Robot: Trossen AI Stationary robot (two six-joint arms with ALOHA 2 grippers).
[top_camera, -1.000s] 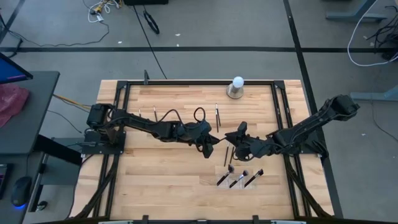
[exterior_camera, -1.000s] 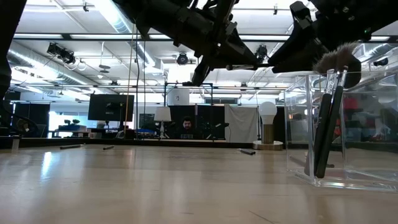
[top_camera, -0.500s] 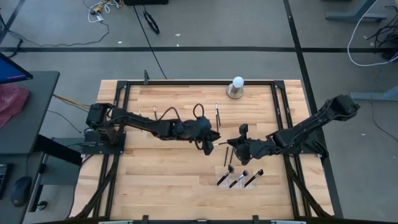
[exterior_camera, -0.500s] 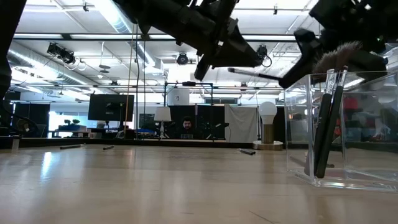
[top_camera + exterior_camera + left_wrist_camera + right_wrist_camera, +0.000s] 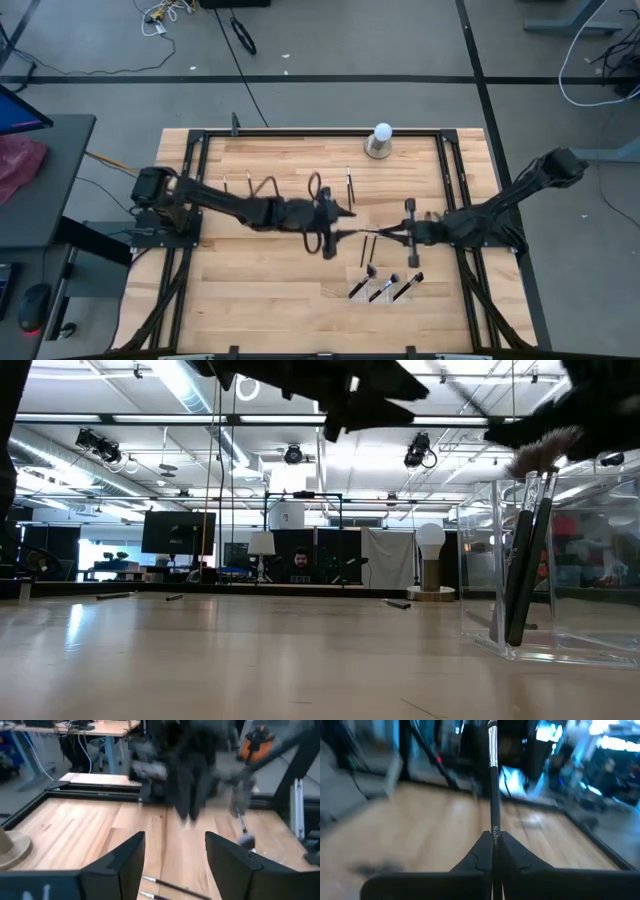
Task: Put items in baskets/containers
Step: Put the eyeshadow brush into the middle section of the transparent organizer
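Two tools meet mid-desk, tray just in front of them.

Left tool (image 5: 335,222) faces right tool (image 5: 408,232), a brush (image 5: 375,233) between them; the tray (image 5: 385,285) holding three brushes lies nearer the front edge, the ball-shaped object (image 5: 380,140) behind.

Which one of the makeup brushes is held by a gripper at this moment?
The brush clamped between the right gripper's shut fingers, its thin dark handle sticking straight out. The others lie on the table or stand in the clear tray; none is gripped.
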